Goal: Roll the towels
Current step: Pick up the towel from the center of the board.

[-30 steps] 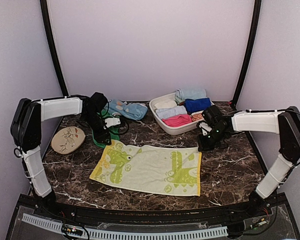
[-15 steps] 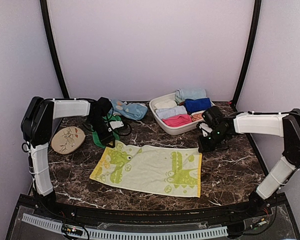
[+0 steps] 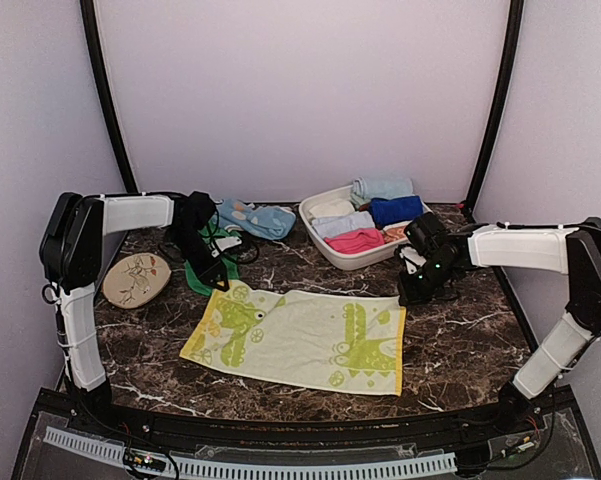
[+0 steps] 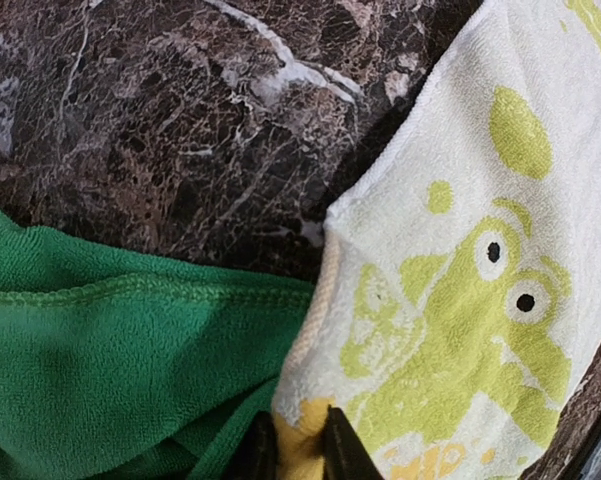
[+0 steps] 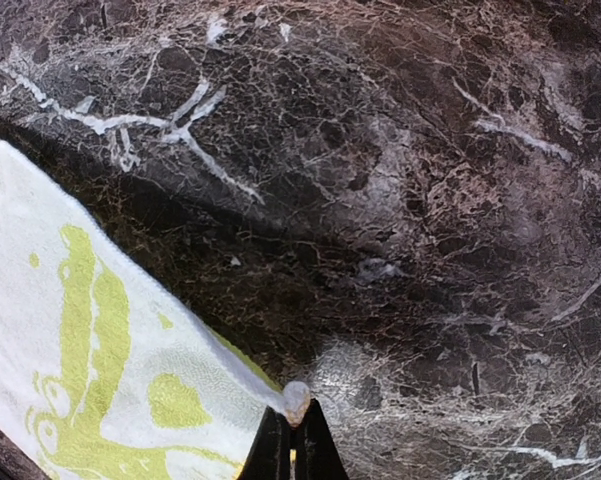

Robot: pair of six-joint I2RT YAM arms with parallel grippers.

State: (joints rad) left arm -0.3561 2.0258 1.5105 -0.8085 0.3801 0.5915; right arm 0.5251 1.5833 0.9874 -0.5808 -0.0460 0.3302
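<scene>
The pale lime-yellow towel (image 3: 300, 340) is lying spread flat on the marble table (image 3: 460, 345). The left gripper (image 4: 292, 455) is pinching its far left corner between its fingers, and the right gripper (image 5: 292, 450) is squeezing the far right corner tight. The green towel (image 4: 100, 380) is lying bunched against that left corner.

left arm (image 3: 130, 212), right arm (image 3: 515, 245), white boxy link shells, black joint housings, thin black cables, black left gripper (image 3: 218, 282), black right gripper (image 3: 408, 293)
</scene>
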